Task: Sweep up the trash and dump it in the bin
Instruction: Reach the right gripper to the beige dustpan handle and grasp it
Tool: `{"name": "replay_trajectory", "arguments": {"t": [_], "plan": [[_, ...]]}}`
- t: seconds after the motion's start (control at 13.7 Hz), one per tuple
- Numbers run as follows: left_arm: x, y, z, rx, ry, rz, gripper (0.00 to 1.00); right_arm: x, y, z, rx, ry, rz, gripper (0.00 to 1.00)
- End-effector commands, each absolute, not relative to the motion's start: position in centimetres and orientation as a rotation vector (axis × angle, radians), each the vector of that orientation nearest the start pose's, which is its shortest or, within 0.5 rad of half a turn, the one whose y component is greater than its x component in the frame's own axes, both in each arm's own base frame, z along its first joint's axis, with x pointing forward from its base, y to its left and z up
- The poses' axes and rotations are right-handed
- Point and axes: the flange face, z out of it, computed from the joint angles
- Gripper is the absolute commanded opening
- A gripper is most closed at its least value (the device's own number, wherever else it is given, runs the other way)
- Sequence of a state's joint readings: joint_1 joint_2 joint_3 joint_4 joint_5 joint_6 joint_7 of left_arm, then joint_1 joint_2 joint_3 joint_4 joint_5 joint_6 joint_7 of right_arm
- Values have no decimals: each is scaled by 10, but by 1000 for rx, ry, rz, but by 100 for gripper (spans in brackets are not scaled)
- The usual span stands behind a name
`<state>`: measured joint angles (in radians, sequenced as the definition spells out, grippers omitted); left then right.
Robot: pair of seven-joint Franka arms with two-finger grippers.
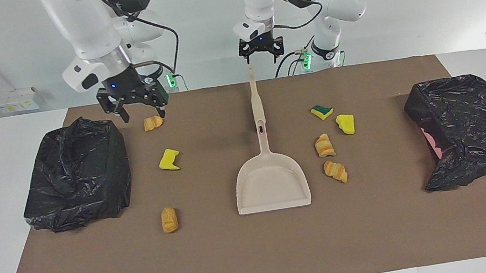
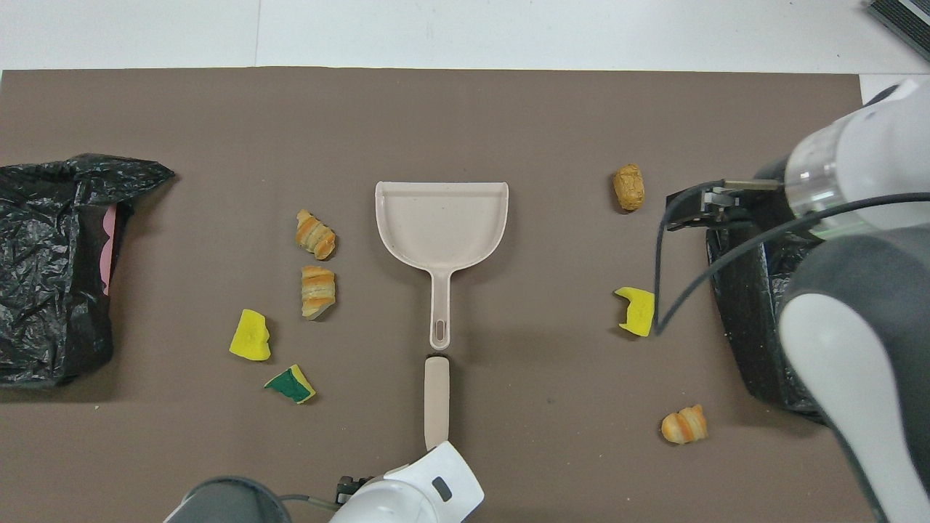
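Trash lies on the brown mat on both sides of the beige dustpan [image 1: 272, 185]. Toward the right arm's end are a croissant [image 1: 153, 122], a yellow sponge [image 1: 169, 160] and a bread roll [image 1: 169, 219]. Toward the left arm's end are a green-and-yellow sponge [image 1: 322, 111], a yellow sponge chunk [image 1: 345, 123] and two croissants [image 1: 324, 145] [image 1: 335, 171]. My right gripper [image 1: 141, 113] hangs open high over the inner edge of its bin. Over the tip of the dustpan handle [image 1: 251, 75] my left gripper [image 1: 262, 59] is open. Neither holds anything.
A bin lined with a black bag [image 1: 75, 173] stands at the right arm's end of the mat, a second one [image 1: 470, 126] at the left arm's end. In the overhead view the right arm [image 2: 857, 305] covers part of its bin.
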<state>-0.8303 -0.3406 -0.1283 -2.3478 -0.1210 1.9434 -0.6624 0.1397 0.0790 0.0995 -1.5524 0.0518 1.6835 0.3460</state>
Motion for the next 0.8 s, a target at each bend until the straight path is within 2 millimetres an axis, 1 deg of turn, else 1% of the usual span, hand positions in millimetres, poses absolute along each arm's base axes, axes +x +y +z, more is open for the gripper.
{"name": "replay_trajectory", "arguments": {"t": [0.0, 0.07, 0.15, 0.22, 0.29, 0.37, 0.51, 0.59, 0.66, 0.73], "plan": [[211, -364, 420, -3153, 360, 96, 100, 579, 192, 568, -3059, 182, -38, 100], [204, -366, 411, -3154, 350, 88, 100, 583, 208, 552, -3051, 214, -16, 100], [196, -370, 402, -3148, 360, 92, 100, 582, 232, 539, -3047, 226, -11, 100], [194, -374, 395, -3151, 367, 85, 100, 577, 260, 525, -3053, 221, 16, 100], [194, -378, 385, -3152, 364, 84, 100, 574, 281, 510, -3050, 253, 38, 100], [194, -382, 376, -3150, 368, 86, 100, 573, 291, 499, -3049, 284, 46, 100], [197, -386, 364, -3147, 370, 88, 100, 560, 325, 476, -3067, 263, 105, 100], [197, -387, 361, -3147, 368, 87, 100, 558, 333, 465, -3071, 279, 122, 100], [198, -388, 355, -3143, 369, 90, 100, 553, 348, 453, -3076, 283, 143, 100], [200, -390, 351, -3146, 372, 85, 100, 555, 356, 441, -3069, 286, 132, 100]]}}
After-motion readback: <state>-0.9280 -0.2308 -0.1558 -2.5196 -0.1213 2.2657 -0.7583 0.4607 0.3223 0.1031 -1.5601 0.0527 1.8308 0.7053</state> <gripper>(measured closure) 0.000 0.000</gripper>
